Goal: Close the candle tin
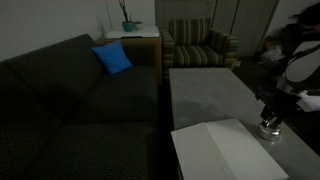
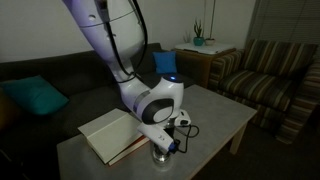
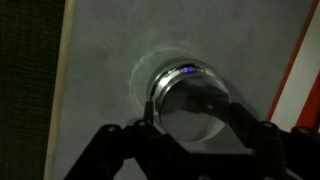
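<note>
Tin [image 3: 190,95] sits on the grey table [image 3: 100,60], near the table's edge and directly under the gripper [image 3: 192,116]. In the wrist view it shows as a round silvery rim around a dull grey face. Whether that face is the lid or the wax cannot be told. The claw's fingers [image 3: 150,115] are spread to about the tin's width. Whether they are clamping it cannot be told.

In both exterior views the arm [image 2: 115,40] reaches down over the table with the gripper [image 2: 163,146] low at the tin [image 2: 162,154]. A pale book [image 2: 110,135] lies flat just beside it.

Beyond the table are a dark sofa [image 1: 70,95] with a blue cushion [image 1: 112,58] and a striped armchair [image 1: 200,45].
</note>
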Controlling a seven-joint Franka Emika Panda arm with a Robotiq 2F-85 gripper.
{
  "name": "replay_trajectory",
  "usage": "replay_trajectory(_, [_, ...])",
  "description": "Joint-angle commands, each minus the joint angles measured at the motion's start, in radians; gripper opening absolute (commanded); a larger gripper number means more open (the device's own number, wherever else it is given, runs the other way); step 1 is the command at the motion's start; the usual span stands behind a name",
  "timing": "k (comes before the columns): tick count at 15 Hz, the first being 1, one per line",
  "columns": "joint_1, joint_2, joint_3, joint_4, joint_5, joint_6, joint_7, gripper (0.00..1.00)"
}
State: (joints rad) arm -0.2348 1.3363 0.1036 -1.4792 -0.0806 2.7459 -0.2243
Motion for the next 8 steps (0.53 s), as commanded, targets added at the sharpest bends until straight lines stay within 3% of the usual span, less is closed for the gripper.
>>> replay_trajectory(1, [0.06,-0.001,-0.049,-0.017,0.011,0.013,0.039,1.0])
replay_trajectory(8, [0.273,-0.095,-0.208,-0.161,-0.01,0.087,0.231,1.0])
